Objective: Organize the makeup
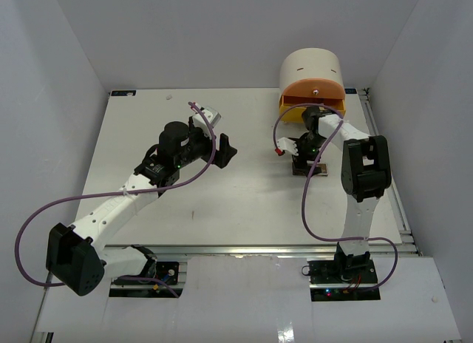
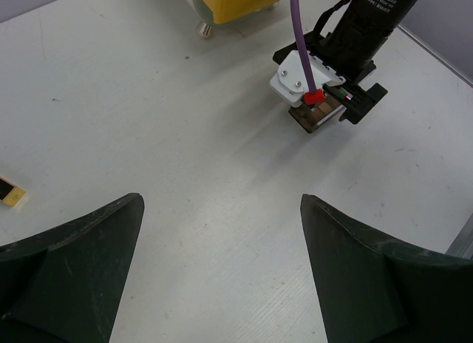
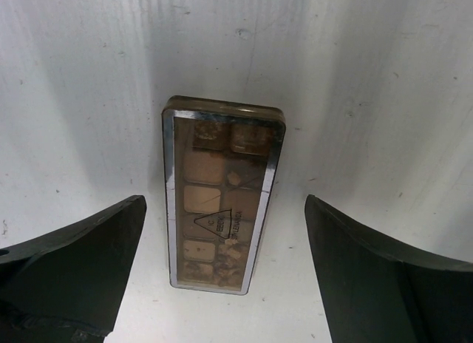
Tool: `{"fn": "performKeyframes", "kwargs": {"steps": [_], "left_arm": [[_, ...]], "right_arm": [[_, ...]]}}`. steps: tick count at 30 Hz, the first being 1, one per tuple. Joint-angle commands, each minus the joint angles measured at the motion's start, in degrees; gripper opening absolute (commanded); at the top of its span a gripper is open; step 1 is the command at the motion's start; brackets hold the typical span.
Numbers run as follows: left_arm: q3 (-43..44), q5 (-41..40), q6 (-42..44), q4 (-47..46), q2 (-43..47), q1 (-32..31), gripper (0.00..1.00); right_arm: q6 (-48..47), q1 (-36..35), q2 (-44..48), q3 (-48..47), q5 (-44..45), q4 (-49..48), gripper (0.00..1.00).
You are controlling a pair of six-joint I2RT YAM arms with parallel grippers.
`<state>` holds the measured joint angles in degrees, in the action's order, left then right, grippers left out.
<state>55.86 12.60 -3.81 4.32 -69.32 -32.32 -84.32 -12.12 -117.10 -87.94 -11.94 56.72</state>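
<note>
Right gripper (image 3: 223,210) spread wide astride the brown palette (image 3: 222,195), which lies flat toward the table's (image 1: 244,210) far-right corner.
Best, I judge, to sink until both fingers (image 3: 81,269) meet the table beside the long edges, then close squarely — the case is thin and may slip. Left gripper (image 2: 220,202) gapes empty mid-table. A small yellow-black item (image 2: 10,193) is cut off, unidentifiable; the drawer unit (image 1: 312,73) is partly hidden.

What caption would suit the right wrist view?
Open right end effector poised astride a brown palette lying flat on the white table, with a clear gap on each side.
</note>
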Motion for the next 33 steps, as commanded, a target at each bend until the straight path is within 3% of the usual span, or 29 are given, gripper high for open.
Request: {"fn": "performKeyframes", "kwargs": {"steps": [1, 9, 11, 13, 16, 23, 27, 33], "left_arm": [[-0.22, -0.24, 0.59, -0.27, 1.03, 0.41, 0.98], [-0.3, -0.21, 0.56, -0.27, 1.2, 0.41, 0.98], [-0.22, -0.24, 0.56, -0.27, 1.2, 0.41, 0.98], [-0.22, -0.3, 0.56, -0.27, 1.29, 0.41, 0.98], [-0.22, -0.38, 0.56, -0.27, 1.46, 0.5, 0.98], [-0.14, -0.3, 0.47, -0.36, 1.9, 0.5, 0.98], [-0.2, -0.21, 0.3, -0.43, 1.91, 0.56, 0.98], [-0.31, -0.21, 0.12, -0.54, 1.56, 0.67, 0.98]], "right_arm": [[1.93, -0.07, 0.17, 1.34, -0.34, -2.23, 0.99], [4.91, -0.02, 2.69, 7.06, 0.7, -7.79, 0.73], [5.49, -0.01, 3.62, 7.26, 0.4, -7.82, 0.6], [6.25, -0.01, 5.0, 7.26, 0.0, -7.68, 0.39], [6.94, -0.01, 8.58, 7.69, -1.09, -7.19, 0.28], [15.18, -2.57, 23.48, 4.81, -10.91, -5.99, 0.22], [24.71, -8.52, 33.15, 7.26, -3.38, -17.63, 0.21], [31.83, -13.8, 36.31, 12.0, 11.08, -39.5, 0.22]]}}
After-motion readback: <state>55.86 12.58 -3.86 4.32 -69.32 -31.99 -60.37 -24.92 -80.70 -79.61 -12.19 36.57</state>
